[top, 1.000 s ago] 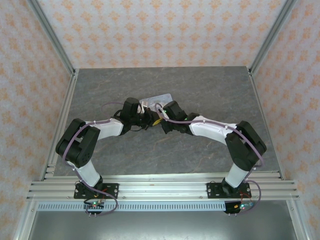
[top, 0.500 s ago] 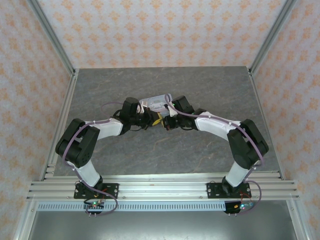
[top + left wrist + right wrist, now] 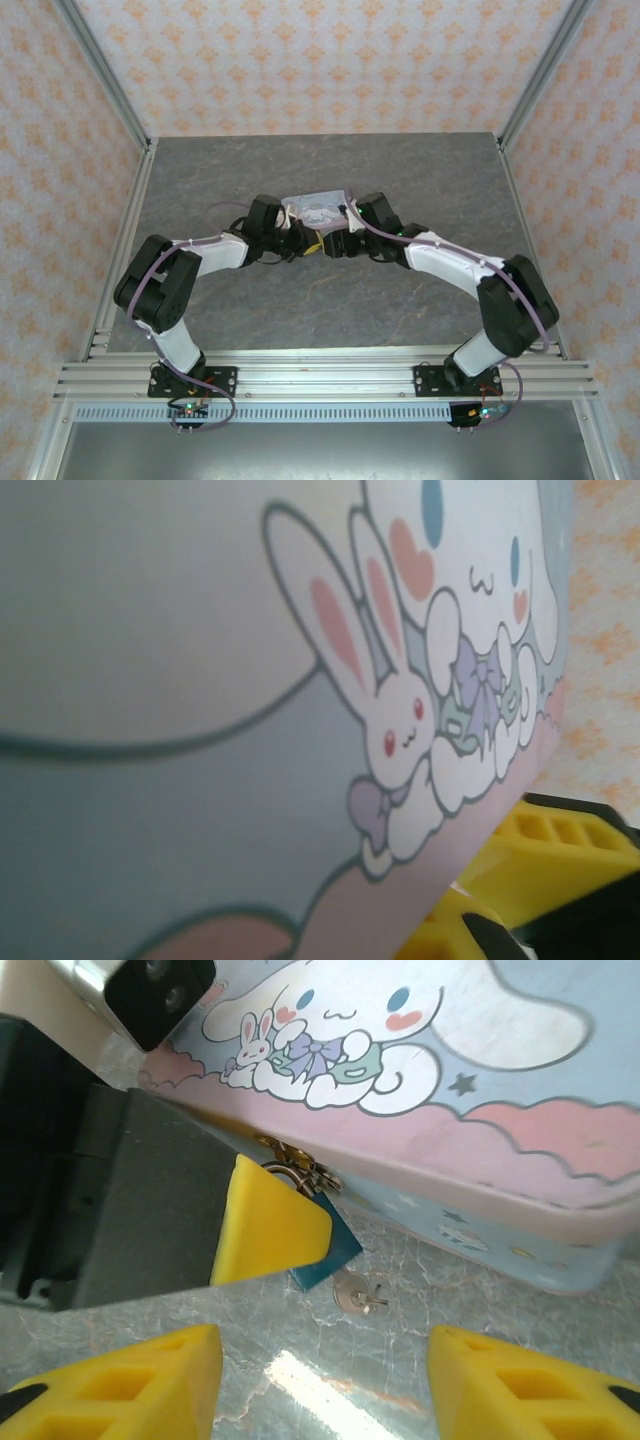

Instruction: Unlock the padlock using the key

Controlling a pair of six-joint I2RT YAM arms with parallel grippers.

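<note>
The left gripper (image 3: pixel 288 1238) has its jaws closed on the teal padlock (image 3: pixel 328 1252) at the cartoon tin's (image 3: pixel 480 1130) clasp, the right gripper's (image 3: pixel 325 1365) jaws stand wide and empty, and the key (image 3: pixel 358 1296) sticks out of the padlock's underside.

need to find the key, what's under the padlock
Just below the padlock, the key is seen against the grey table; its tip is in the lock. A yellow finger of the left end effector covers most of the padlock.

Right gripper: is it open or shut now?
Open: in the right wrist view, the right gripper has its two yellow fingers wide apart, with nothing between them.
</note>
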